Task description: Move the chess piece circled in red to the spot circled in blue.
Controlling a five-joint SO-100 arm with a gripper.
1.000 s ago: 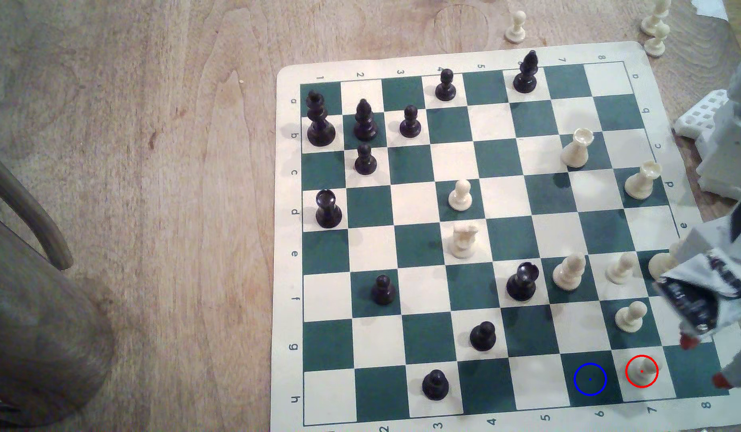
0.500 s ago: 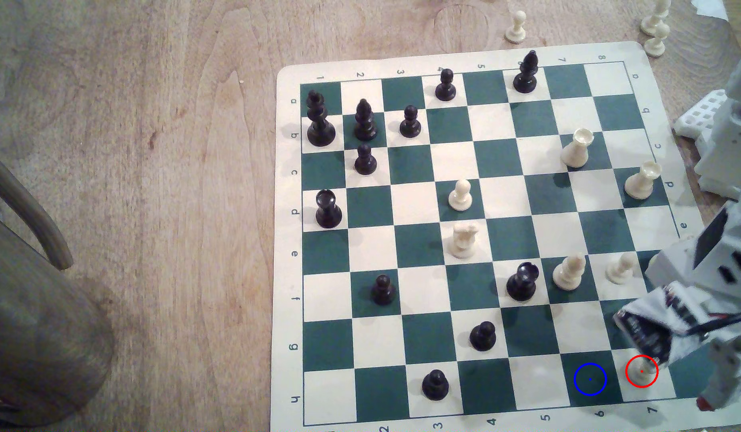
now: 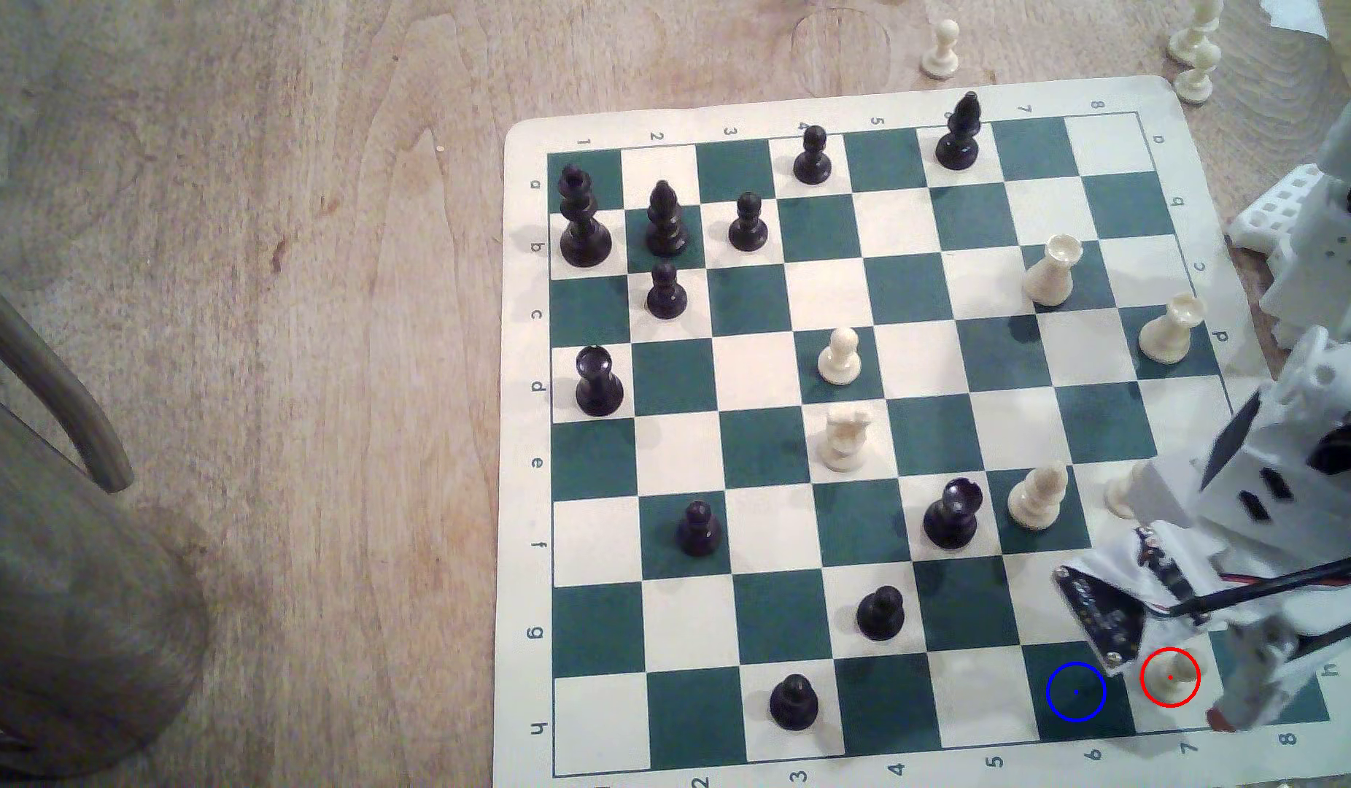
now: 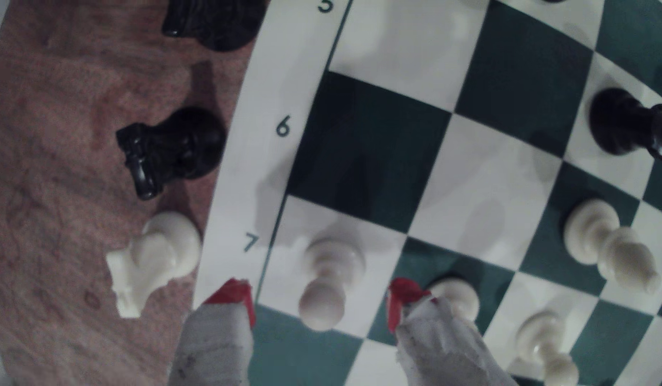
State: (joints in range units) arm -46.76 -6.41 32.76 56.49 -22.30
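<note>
The chess piece (image 3: 1170,676), a small cream pawn with a ball head, stands inside the red ring on a white square in the board's near row. In the wrist view the pawn (image 4: 327,267) is upright between my two red-tipped fingers. My gripper (image 4: 319,300) is open, with a gap on each side of the pawn's head. One red fingertip (image 3: 1218,718) shows just to the exterior view's right of the pawn. The spot (image 3: 1076,691), a dark green square with a blue ring and dot, adjoins the pawn's square on the exterior view's left; that dark square (image 4: 370,148) is bare.
A second cream pawn (image 4: 452,297) stands just behind one finger. A cream bishop (image 3: 1036,496), a black rook (image 3: 953,515) and a black pawn (image 3: 881,614) stand further in. A black knight (image 4: 170,148) and a cream knight (image 4: 151,259) lie beside the board's near edge (image 3: 960,765).
My arm has swung leftward in the exterior view and come down over the board's near right corner. The open fingers, formerly right of the ringed pawn, now flank it.
</note>
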